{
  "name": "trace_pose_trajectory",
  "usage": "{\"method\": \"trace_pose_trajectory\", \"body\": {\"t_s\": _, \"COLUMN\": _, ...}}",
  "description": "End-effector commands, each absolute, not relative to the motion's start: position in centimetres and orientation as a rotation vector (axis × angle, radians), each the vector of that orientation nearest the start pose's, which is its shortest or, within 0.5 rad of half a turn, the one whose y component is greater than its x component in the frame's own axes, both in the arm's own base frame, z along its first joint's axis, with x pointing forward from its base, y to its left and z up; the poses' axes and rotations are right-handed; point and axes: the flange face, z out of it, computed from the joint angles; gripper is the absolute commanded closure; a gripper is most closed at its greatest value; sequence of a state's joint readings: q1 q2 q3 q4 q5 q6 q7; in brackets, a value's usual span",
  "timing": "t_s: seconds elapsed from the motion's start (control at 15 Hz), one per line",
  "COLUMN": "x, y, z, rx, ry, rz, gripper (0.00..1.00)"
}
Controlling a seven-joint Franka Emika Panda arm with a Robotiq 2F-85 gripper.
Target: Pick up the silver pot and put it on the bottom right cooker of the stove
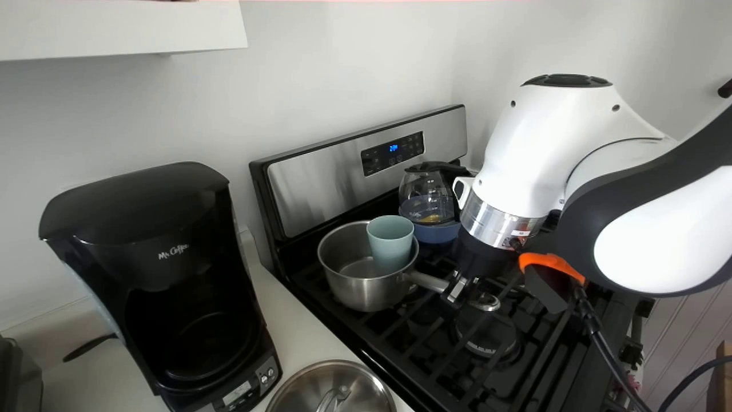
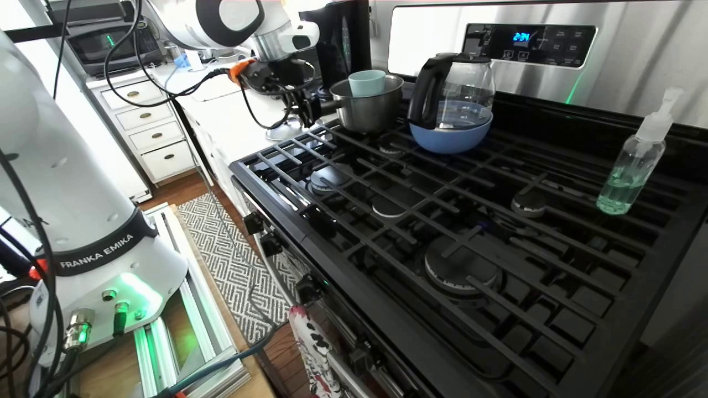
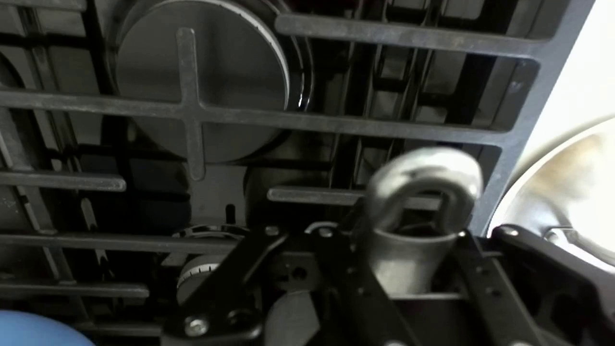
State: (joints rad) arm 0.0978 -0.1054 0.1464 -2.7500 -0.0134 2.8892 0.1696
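Silver pot (image 1: 366, 292): is shining silver-grey, handle included.
Cup (image 1: 390, 252): is showing pale blue-green, at two o'clock within the pot in an exterior view.
Stove (image 2: 420, 232): is running black over grates and top, silver over the back panel.
Display (image 1: 392, 154): is glowing blue on black.
Kettle (image 2: 456, 113): is pairing a blue bottom with a black handle, at three o'clock from the pot in an exterior view.
Pump bottle (image 2: 639, 157): is showing green below white.
Rug (image 2: 227, 271): is repeating grey-and-white angular lines, at eight o'clock in that view.
Towel (image 2: 316, 354): is mixing black and red print over white.
Robot arm (image 1: 532, 146): is wearing white and black, with an orange band (image 1: 552, 263).
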Motion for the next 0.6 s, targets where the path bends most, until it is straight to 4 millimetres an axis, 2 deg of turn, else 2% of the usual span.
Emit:
{"method": "trace_pose_trajectory", "body": {"t_s": 0.0, "x": 41.1, "y": 10.5, "z": 28.4, "rx": -3.052, "ry": -0.250, "rz": -0.561, "gripper": 0.97}}
{"method": "trace_pose_trajectory", "body": {"t_s": 0.2, "x": 41.8, "y": 10.1, "z": 28.8, "rx": -3.001, "ry": -0.318, "rz": -0.734, "gripper": 0.97}}
{"method": "trace_pose_trajectory", "body": {"t_s": 0.53, "x": 42.5, "y": 7.1, "z": 29.9, "rx": -2.930, "ry": -0.384, "rz": -0.944, "gripper": 0.97}}
